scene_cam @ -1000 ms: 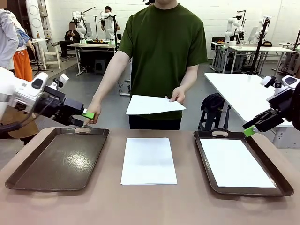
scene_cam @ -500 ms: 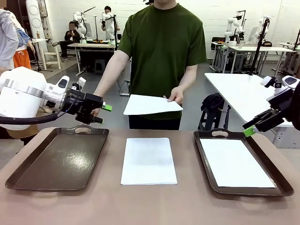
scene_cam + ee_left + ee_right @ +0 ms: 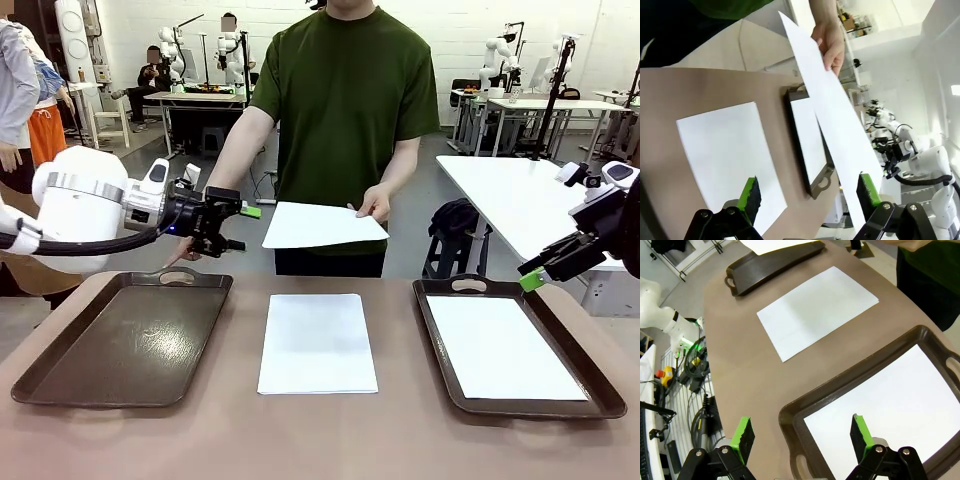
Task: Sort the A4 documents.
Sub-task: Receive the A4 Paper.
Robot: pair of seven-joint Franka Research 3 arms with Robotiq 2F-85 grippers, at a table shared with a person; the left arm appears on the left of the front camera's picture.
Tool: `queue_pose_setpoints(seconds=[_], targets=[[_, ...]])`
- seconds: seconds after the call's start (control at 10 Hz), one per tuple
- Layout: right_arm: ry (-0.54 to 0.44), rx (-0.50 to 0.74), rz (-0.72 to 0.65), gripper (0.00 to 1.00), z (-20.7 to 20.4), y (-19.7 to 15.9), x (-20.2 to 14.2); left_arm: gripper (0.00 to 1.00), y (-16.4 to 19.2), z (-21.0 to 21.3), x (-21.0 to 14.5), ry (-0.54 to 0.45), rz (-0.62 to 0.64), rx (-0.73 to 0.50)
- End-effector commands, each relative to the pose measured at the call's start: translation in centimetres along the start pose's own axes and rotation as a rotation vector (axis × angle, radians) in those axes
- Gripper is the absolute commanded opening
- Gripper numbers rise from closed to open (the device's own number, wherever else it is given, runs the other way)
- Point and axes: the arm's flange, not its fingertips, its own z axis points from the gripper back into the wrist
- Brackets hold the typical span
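Left tray [image 3: 120,340] is bare. Left gripper [image 3: 240,228] hangs over its far edge, jaws apart, pointing at the held sheet [image 3: 325,225], which the person's hand [image 3: 378,205] offers beyond the table's far side. Likely step: take it. Line the pads up with the sheet's edge, close only once the paper is well in, and pull flat to avoid creasing. Stack [image 3: 318,343] lies mid-table; another sheet [image 3: 505,347] is in the right tray [image 3: 434,340]. Right gripper [image 3: 530,275] hovers at the far right, jaws apart, empty.

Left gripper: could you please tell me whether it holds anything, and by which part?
Nothing; the left gripper is open, and the person's hand holds the sheet by its edge.
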Motion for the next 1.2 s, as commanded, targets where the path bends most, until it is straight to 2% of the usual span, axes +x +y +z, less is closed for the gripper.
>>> queue_pose_setpoints(seconds=[0.0, 0.4, 0.8, 1.1], targets=[[0.003, 0.000, 0.008, 1.00, -0.1, 0.0, -0.2, 1.00, -0.2, -2.1, 1.1, -0.004, 0.061, -0.089], [0.003, 0.000, 0.008, 1.00, -0.1, 0.0, -0.2, 1.00, -1.0, -6.2, 1.1, 0.034, 0.122, -0.140], [0.003, 0.000, 0.008, 1.00, -0.1, 0.0, -0.2, 1.00, 0.8, -6.6, 2.4, 0.052, 0.206, -0.129], [0.003, 0.000, 0.008, 1.00, -0.1, 0.0, -0.2, 1.00, 0.3, -6.4, 2.3, 0.047, 0.231, -0.159]])
